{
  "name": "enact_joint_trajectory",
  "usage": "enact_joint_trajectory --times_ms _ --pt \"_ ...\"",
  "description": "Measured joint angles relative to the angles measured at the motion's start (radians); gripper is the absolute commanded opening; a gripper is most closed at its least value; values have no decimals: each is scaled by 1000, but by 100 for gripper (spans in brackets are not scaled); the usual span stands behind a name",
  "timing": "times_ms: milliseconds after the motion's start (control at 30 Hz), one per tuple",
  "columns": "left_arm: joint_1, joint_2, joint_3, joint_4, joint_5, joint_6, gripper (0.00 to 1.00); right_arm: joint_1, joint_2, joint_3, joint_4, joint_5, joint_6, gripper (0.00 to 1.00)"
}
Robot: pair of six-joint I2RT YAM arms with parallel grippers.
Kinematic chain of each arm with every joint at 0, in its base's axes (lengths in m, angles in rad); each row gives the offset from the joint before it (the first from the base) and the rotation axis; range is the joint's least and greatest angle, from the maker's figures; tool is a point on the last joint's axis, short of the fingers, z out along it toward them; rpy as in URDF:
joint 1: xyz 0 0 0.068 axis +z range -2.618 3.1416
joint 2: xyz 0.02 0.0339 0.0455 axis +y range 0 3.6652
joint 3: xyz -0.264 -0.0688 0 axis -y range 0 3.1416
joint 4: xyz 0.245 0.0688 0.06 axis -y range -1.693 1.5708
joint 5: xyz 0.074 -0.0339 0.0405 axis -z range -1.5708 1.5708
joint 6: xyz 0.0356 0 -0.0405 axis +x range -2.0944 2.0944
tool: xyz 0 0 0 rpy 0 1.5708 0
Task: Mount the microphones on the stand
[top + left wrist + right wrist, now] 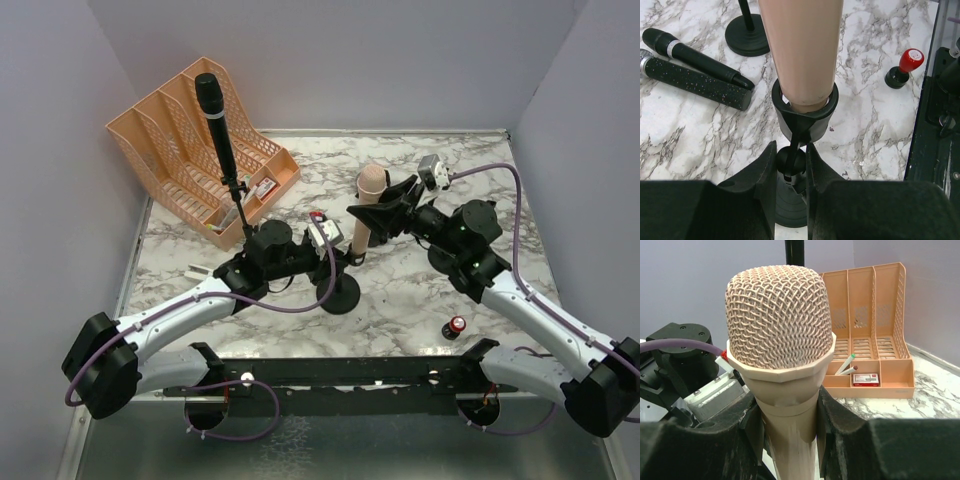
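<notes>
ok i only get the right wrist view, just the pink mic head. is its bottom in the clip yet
observer: Yes, the bottom of the pink mic sits inside the ring of the clip.
operator: and the left gripper
observer: The left gripper is shut on the clip's stem, just under the ring.
operator: any mics left
observer: Two lie side by side on the table: a black mic and a silver-head mic.

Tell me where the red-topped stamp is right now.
In the top view the red-topped stamp stands near the table's front edge, right of the round stand base and just inside the right arm.
</notes>
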Motion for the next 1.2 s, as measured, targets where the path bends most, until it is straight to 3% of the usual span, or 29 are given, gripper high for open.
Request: enact_joint_trajectory --times_ms 200,667,900,1200 --pt "-10 -11 -51 89 -24 -21 0 0 -8 -25 -3 -12 -16 1" --pt "-11 -40 -93 142 -69 -60 0 -9 -39 -239 330 2 20 1" --pt "-11 -48 -103 152 -72 -67 0 -21 -38 -346 493 121 162 1" --pt "-11 -44 -105 161 -72 -75 0 -19 -34 -420 569 259 271 1"
